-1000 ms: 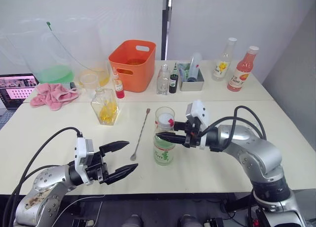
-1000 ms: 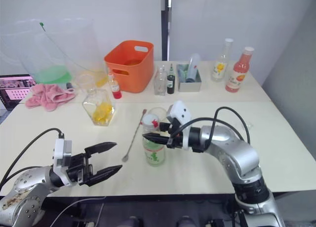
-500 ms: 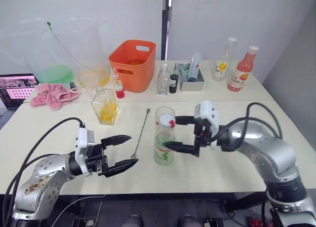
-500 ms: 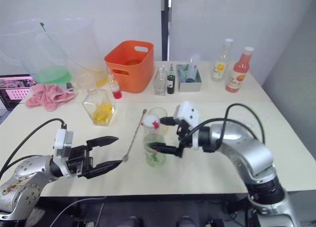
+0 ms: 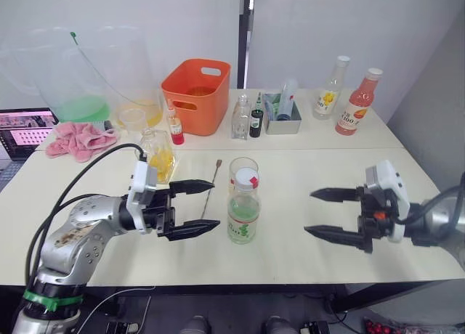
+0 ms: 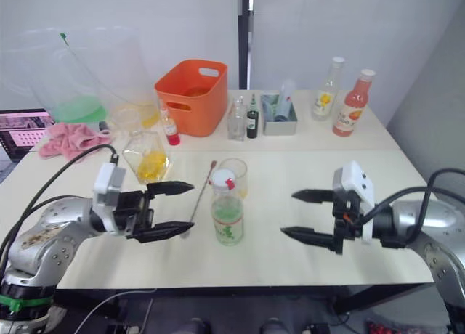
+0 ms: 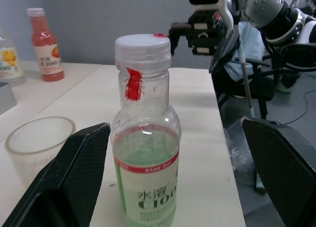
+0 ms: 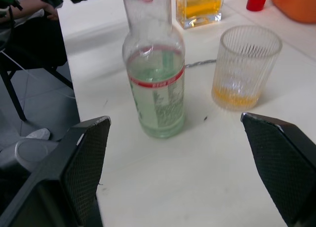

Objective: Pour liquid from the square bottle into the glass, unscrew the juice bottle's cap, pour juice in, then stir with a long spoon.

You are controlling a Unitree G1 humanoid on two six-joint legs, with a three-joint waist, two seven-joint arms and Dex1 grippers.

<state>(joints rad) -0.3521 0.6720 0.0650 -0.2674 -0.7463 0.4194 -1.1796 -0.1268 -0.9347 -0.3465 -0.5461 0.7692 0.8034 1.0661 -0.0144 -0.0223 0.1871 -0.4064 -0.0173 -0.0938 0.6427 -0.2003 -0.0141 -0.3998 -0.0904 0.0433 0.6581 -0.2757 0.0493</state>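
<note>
1. The glass (image 8: 245, 66) holds a shallow yellow layer; the juice bottle (image 5: 243, 206), capped in white, is about half full of pale green liquid, upright just before it mid-table.
2. The square bottle (image 5: 158, 157) holds yellow liquid; the long spoon (image 5: 210, 192) lies between it and the glass.
3. Left gripper (image 5: 195, 208) and right gripper (image 5: 330, 213) flank the juice bottle, fingers apart, empty.

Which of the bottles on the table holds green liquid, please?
The juice bottle between the grippers, white-capped, beside the glass; the far pair hold clear and pink drinks.

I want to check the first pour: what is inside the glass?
The glass holds a shallow layer of orange-yellow liquid at its bottom. Nothing else is in it; the spoon lies on the table.
</note>
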